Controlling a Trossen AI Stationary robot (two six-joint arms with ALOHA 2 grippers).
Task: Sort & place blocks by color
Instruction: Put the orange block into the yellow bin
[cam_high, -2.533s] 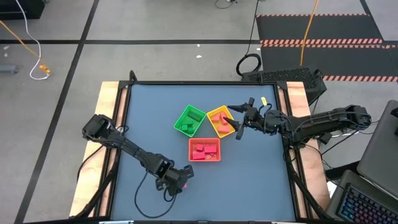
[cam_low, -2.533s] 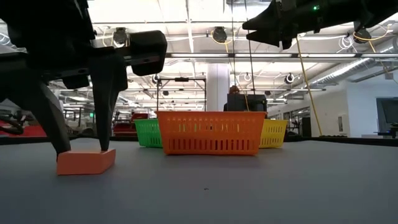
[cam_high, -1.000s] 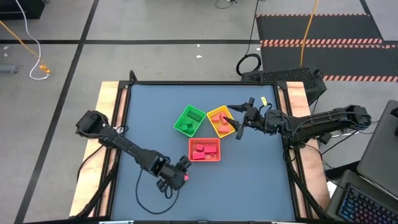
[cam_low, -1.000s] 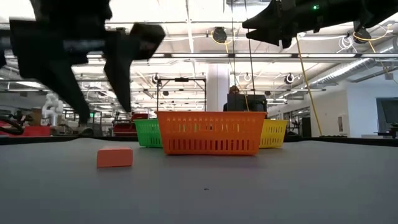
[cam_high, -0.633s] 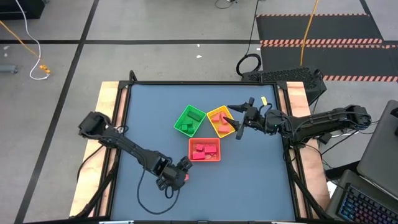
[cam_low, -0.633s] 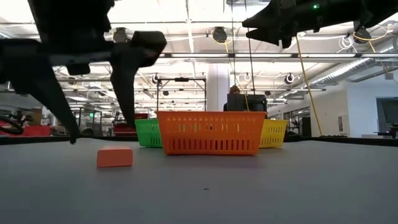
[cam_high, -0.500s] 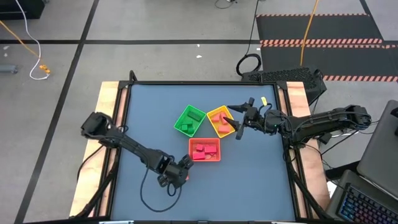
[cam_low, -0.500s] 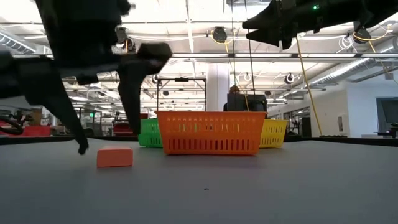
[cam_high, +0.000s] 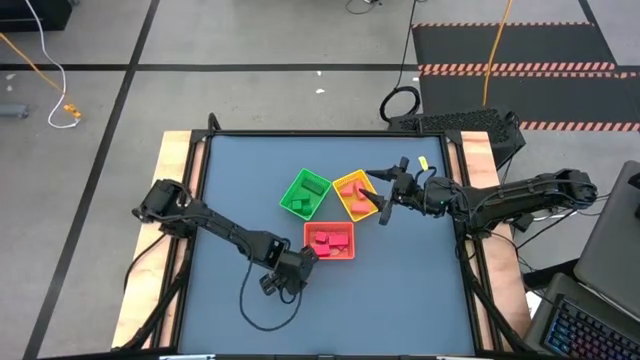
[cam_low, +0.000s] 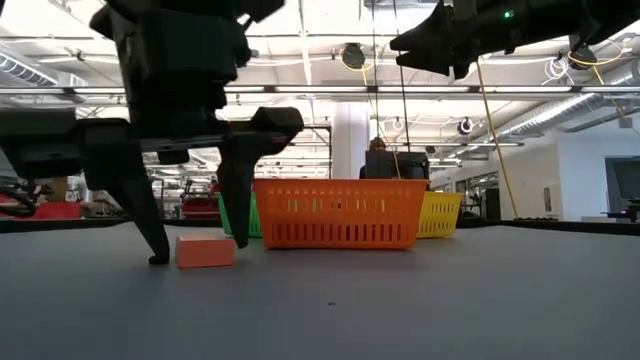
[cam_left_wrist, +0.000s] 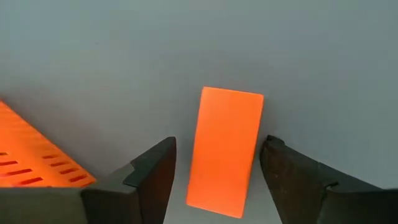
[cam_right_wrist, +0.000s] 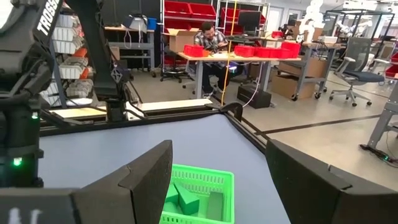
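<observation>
Left gripper (cam_low: 192, 255) low over the table (cam_high: 400, 290) at its near side, just left of the red tray (cam_high: 329, 241). Fingers (cam_left_wrist: 155, 174) spread, one on each side of an orange block (cam_left_wrist: 225, 149) lying flat on the table. In the left wrist view there is a gap between block and each finger; block not pinched. In the low view the block (cam_low: 205, 250) rests on the table between the two fingertips, nearer the right one. In the high view the block is hidden under the gripper (cam_high: 290, 268).

Right gripper (cam_high: 383, 196) held in the air at the right edge of the yellow tray (cam_high: 353, 194), well above the table; fingers (cam_right_wrist: 143, 180) spread wide, nothing between them. Its wrist view looks across to the green tray (cam_right_wrist: 202, 196).

Trays grouped mid-table: green tray (cam_high: 305, 193) far left, yellow tray just right of it, red tray near, in front of both. Green blocks (cam_right_wrist: 181, 198) in the green tray, orange blocks (cam_high: 358, 193) in the yellow tray, red blocks (cam_high: 328, 243) in the red tray. Exact counts cannot be told.

Person (cam_right_wrist: 214, 40) seated at a bench in the room beyond the table.
</observation>
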